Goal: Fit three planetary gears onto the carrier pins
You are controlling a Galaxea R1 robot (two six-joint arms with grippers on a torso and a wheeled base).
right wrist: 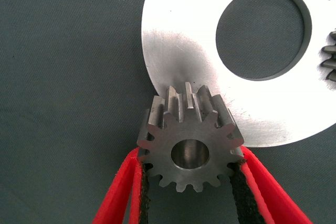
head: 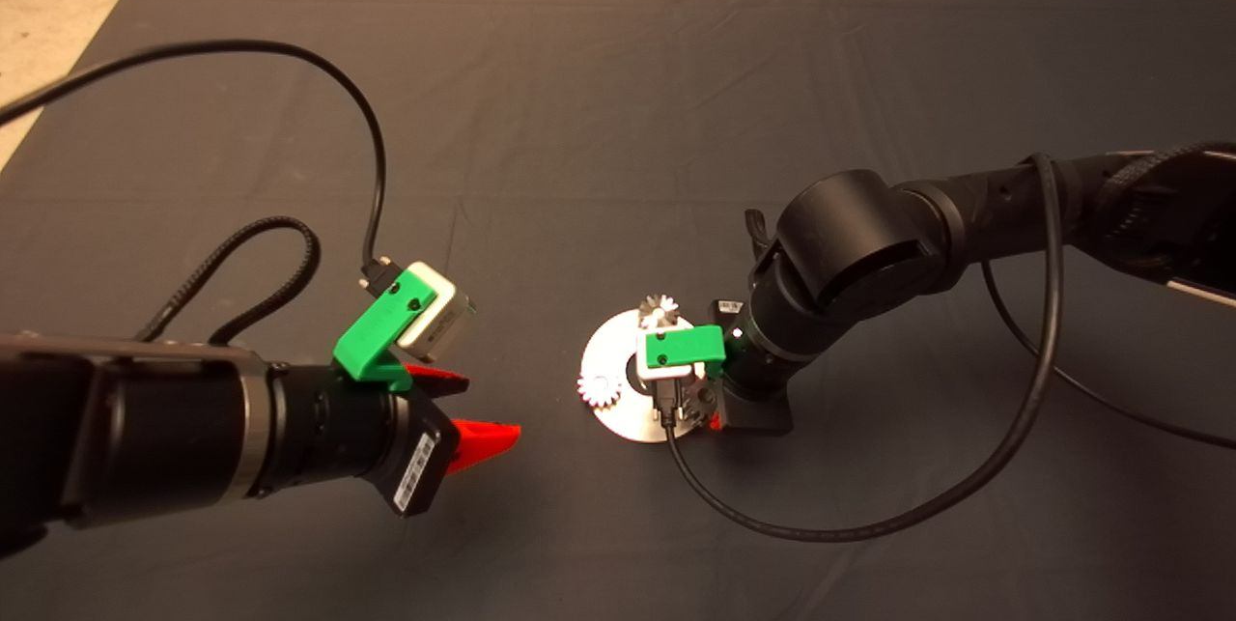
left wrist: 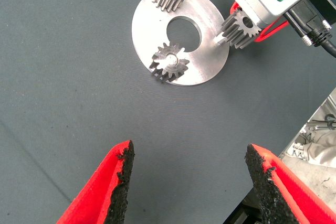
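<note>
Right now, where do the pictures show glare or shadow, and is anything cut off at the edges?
Head view: glare whitens the plate, so the gear on its edge looks washed out. Right wrist view: the plate shines unevenly; the gear held in the right tool is sharp; two other gears are cut off at the edges. Left wrist view: even light, soft shadows.

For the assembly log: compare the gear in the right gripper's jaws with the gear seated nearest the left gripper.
The held gear is clamped in the right gripper, above the plate; the seated gear sits on a pin, untouched. The held gear's bore is empty; the seated gear's is filled. Both are toothed metal.
</note>
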